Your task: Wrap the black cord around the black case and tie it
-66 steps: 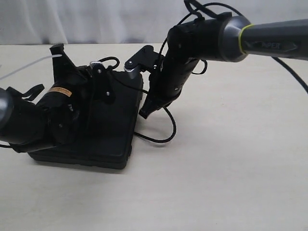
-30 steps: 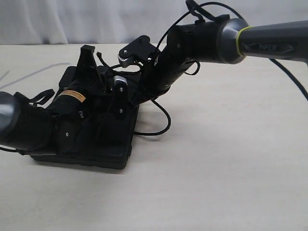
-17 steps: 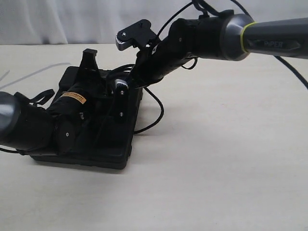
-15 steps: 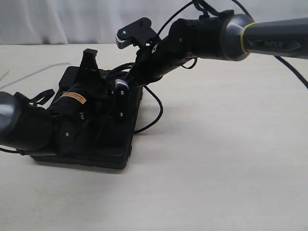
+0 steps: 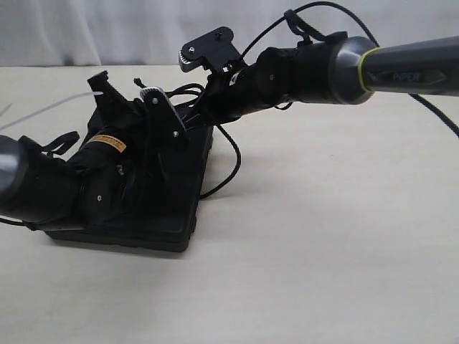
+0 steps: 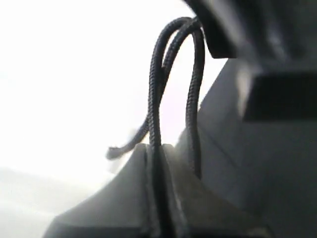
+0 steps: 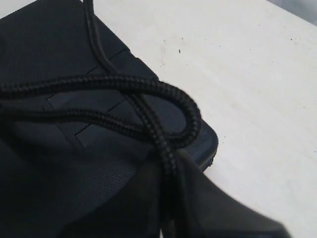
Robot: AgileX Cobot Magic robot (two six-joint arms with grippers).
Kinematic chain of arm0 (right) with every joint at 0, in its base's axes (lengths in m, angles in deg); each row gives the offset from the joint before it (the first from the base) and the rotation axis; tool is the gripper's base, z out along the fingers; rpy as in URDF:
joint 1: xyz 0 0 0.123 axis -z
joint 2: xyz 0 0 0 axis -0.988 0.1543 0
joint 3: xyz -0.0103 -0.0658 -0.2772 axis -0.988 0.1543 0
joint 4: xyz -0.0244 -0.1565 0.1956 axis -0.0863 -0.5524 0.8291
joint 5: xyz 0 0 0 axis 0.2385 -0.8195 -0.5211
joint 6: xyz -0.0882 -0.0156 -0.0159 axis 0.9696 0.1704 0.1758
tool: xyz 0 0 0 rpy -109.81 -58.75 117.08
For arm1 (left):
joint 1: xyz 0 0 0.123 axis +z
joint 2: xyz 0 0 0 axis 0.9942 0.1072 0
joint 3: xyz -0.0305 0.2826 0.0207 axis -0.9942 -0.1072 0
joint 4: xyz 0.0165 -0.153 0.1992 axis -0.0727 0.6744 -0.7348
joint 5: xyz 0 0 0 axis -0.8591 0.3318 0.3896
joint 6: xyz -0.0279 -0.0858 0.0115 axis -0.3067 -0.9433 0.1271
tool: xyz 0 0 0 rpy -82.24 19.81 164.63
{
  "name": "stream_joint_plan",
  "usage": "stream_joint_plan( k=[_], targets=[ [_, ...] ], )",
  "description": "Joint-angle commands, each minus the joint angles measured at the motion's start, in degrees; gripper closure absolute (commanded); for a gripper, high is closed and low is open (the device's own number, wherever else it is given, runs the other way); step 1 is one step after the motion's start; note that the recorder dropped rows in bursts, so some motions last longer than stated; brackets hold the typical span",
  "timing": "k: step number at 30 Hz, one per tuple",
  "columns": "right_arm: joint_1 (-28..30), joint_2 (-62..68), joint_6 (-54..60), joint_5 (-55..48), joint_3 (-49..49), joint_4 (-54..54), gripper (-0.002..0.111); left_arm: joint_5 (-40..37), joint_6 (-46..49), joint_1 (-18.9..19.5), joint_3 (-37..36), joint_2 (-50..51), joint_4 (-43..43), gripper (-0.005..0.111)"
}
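Well, the pale table [image 5: 344, 258] is as it was; the black case [image 5: 176, 218] lies flat on it at the left of the exterior view, half hidden under my left arm [image 5: 43, 186], and it has not shifted in the last couple of seconds. What has changed is my right arm [image 5: 323, 68]; it stood beside the case's right edge, and it has since lifted and swung across to the case's far end, close above the left arm's wrist; that wrist has also turned a little in the last half second. The left gripper [image 6: 157, 168] is clamped tight, with a strand of the black cord [image 6: 154, 99] pinched between its fingers and arching up in a doubled bend; the right gripper [image 7: 168, 193] is likewise closed on the cord, whose strands cross in a loop just ahead of its tips, over the case lid. The slack bight lying on the table right of the case has drawn in closer to the case; I read that as slack being taken up for the tie, with the knot not yet cinched; whether the cord fully encircles the case I cannot tell.
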Motion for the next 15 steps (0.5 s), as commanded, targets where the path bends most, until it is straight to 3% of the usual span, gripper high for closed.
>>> stream_joint_plan(
  k=[1,4,7,11,15],
  targets=[
    [0.12,-0.77,-0.17,0.81,0.25,0.14,0.104,-12.22,-18.65,1.79,-0.16,-1.88,-7.63,0.106],
    [0.12,-0.77,-0.17,0.54,0.25,0.14,0.104,-17.06,-28.90,4.11,-0.16,-2.12,-14.79,0.106],
    [0.12,-0.77,-0.17,0.22,0.25,0.14,0.104,-18.46,-32.52,5.93,-0.16,-2.23,-16.29,0.102],
    [0.12,-0.77,-0.17,0.14,0.25,0.14,0.104,-19.09,-35.96,6.79,-0.16,-2.75,-17.03,0.086],
    [0.12,-0.77,-0.17,0.14,0.25,0.14,0.104,-21.28,-46.74,6.79,0.06,-3.98,-25.60,0.067]
  ],
)
